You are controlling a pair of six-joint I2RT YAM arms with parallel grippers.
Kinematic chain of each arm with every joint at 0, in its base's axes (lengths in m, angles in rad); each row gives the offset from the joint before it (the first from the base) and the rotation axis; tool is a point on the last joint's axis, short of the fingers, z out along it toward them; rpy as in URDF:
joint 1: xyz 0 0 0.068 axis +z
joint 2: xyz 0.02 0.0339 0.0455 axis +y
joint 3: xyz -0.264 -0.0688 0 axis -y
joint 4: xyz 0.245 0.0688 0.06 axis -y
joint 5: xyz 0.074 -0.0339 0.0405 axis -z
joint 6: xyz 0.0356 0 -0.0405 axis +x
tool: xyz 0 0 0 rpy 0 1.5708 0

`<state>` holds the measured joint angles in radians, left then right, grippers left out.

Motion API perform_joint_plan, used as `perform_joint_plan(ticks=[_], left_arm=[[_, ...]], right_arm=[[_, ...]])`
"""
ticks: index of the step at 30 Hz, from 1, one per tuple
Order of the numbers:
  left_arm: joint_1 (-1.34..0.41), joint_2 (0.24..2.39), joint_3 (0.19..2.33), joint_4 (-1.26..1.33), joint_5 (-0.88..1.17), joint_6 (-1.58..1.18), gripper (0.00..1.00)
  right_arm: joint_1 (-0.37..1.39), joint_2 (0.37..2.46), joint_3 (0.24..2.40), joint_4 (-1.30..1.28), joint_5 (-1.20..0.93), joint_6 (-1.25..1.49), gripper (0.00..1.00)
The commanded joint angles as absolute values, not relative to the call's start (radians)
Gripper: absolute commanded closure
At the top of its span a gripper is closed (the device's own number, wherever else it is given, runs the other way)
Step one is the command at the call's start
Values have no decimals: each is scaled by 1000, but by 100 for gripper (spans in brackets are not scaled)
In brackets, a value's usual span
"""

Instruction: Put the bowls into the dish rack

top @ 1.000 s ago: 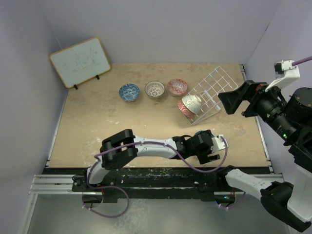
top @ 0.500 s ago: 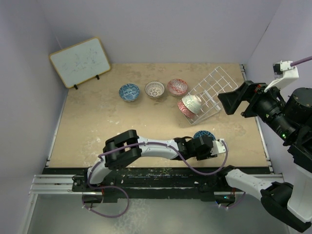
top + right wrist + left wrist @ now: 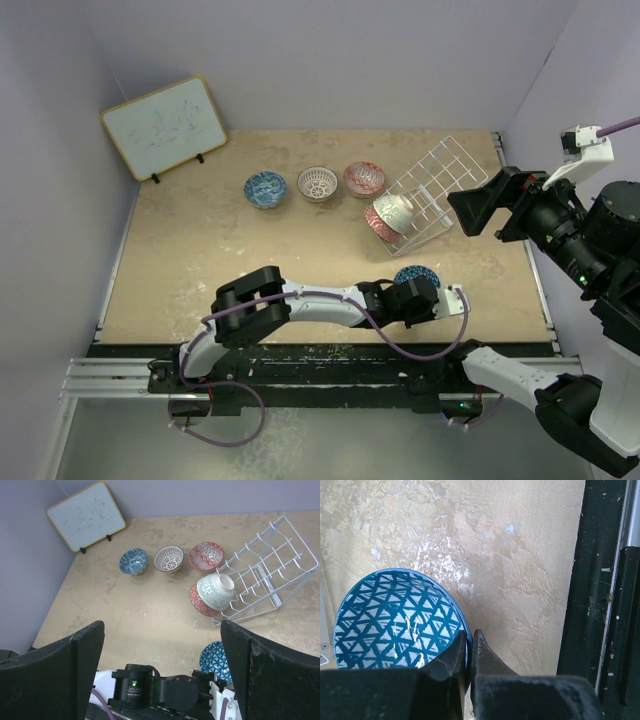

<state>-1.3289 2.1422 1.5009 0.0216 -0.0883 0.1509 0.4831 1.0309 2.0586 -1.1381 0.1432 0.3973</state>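
Observation:
A blue bowl with a triangle pattern (image 3: 395, 620) sits near the table's front edge, also in the top view (image 3: 416, 275). My left gripper (image 3: 469, 642) is shut on its right rim, one finger inside and one outside. The white wire dish rack (image 3: 445, 185) stands tilted at the back right. A pale green-white bowl (image 3: 394, 210) and a red bowl (image 3: 375, 226) lean on edge at its near left end. My right gripper (image 3: 162, 627) hangs open high above the table's right side, holding nothing.
Three bowls stand in a row behind the middle: blue (image 3: 265, 188), white-lattice (image 3: 317, 183), red (image 3: 364, 179). A wood-framed whiteboard (image 3: 165, 125) leans in the back left corner. The black front rail (image 3: 592, 590) runs right beside the left gripper.
The left gripper's jaws have closed onto the blue bowl's rim, and the wrist has moved down slightly. The right arm has hardly moved.

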Motion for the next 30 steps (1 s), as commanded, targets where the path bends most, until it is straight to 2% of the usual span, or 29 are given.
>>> perform_joint_plan(ticks=[1, 7, 13, 20, 30], left_arm=[[-1327, 2103, 1493, 49, -49, 135, 100], [-1323, 2011, 1494, 63, 27, 74, 100], [-1247, 1892, 1463, 204, 243, -163, 100], [-1114, 1825, 1342, 619, 422, -559, 100], [-954, 1893, 1225, 1266, 384, -1078, 100]], right_arm=[[480, 1035, 2071, -1096, 161, 400, 0], [480, 1039, 2079, -1092, 165, 403, 0], [482, 1045, 2086, -1092, 161, 403, 0], [481, 1071, 2144, -1114, 148, 389, 0], [481, 1125, 2256, -1173, 130, 374, 0]])
